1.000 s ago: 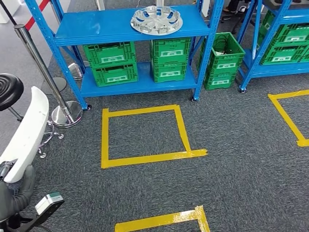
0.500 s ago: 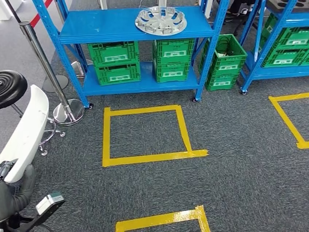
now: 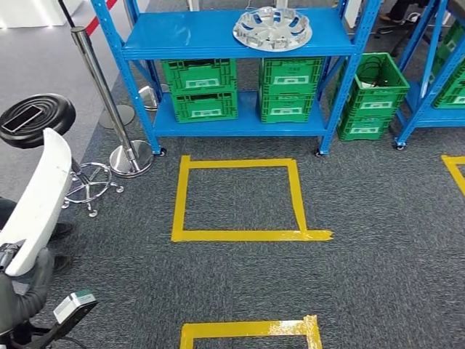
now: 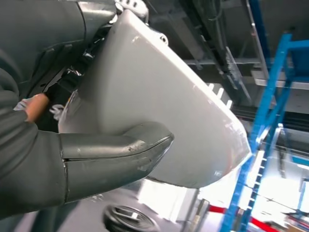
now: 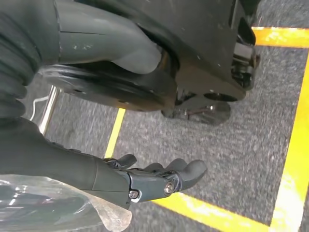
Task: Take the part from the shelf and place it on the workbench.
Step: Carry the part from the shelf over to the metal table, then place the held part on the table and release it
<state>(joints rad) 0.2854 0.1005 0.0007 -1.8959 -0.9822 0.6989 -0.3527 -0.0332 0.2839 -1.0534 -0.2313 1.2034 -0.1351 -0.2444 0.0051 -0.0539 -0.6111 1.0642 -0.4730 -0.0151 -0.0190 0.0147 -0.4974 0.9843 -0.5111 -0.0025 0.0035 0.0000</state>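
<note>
Left hand [image 4: 91, 164]: thick grey thumb and fingers [image 4: 146, 142] pressed against a long white curved part [image 4: 164, 111], gripping it; in head view the part [image 3: 38, 200] rises from the pic's lower-left corner. Right hand [image 5: 146, 181]: fingers [image 5: 186, 171] slightly curled, apart, holding nothing, hanging over grey carpet w/ yellow tape lines [image 5: 204, 210]. Beyond: blue shelf [image 3: 181, 35] w/ a silver hubcap [image 3: 272, 28] just right of the middle of its top level; green crates [image 3: 200, 87] on the lower level. Yellow tape square [image 3: 184, 196] on the floor in front of the shelf. Black stool [image 3: 35, 120] and chrome post [image 3: 104, 94] off the shelf's left end.
</note>
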